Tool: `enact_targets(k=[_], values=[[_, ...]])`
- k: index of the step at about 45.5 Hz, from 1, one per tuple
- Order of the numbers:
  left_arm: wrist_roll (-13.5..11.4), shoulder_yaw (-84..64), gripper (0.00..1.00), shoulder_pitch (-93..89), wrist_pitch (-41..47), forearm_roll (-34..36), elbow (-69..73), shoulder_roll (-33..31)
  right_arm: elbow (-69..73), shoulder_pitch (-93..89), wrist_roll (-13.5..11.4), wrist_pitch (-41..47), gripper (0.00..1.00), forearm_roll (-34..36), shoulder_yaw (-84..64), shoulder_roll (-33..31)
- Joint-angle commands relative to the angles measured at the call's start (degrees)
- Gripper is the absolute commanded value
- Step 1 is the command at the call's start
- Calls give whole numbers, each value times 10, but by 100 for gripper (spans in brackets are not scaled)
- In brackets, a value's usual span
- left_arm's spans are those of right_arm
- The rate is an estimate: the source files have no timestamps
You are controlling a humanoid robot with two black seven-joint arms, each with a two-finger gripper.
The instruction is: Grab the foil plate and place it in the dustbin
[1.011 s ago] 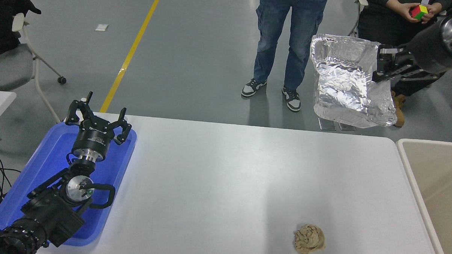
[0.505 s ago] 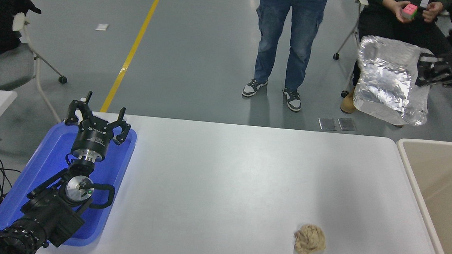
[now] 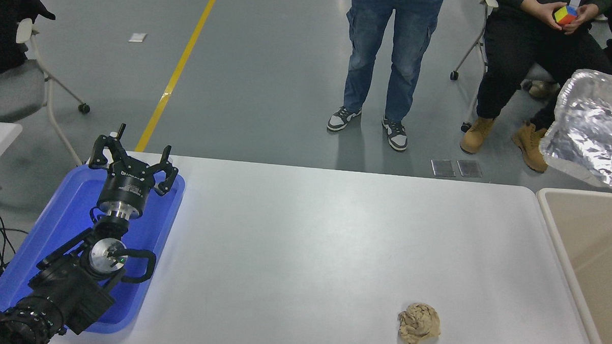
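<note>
Silver foil plate (image 3: 590, 131) hangs tilted in the air above the dustbin (image 3: 551, 213) rim, past the worktop's (image 3: 308, 243) far right corner. Right claw is out of view; left claw (image 3: 132, 162) sits parked, spread, over the blue tray (image 3: 71, 199).

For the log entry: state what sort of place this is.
Probably a robotics lab or workshop hall: a grey painted floor with a yellow line, wheeled chairs, and people watching by the white table.

Black left arm (image 3: 68, 281), silver joint discs, black cable loop, black multi-fingered end effector (image 3: 132, 162)
</note>
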Motion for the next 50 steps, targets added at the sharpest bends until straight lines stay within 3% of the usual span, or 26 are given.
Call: enact_targets(k=[1, 25, 50], values=[[0, 0, 100, 0, 0, 0, 0, 0, -77, -95, -4, -47, 0, 0, 26, -1], [0, 0, 100, 0, 0, 0, 0, 0, -96, -282, -5, -200, 0, 0, 108, 0], [0, 0, 100, 0, 0, 0, 0, 0, -96, -379, -5, -249, 0, 1, 181, 12]])
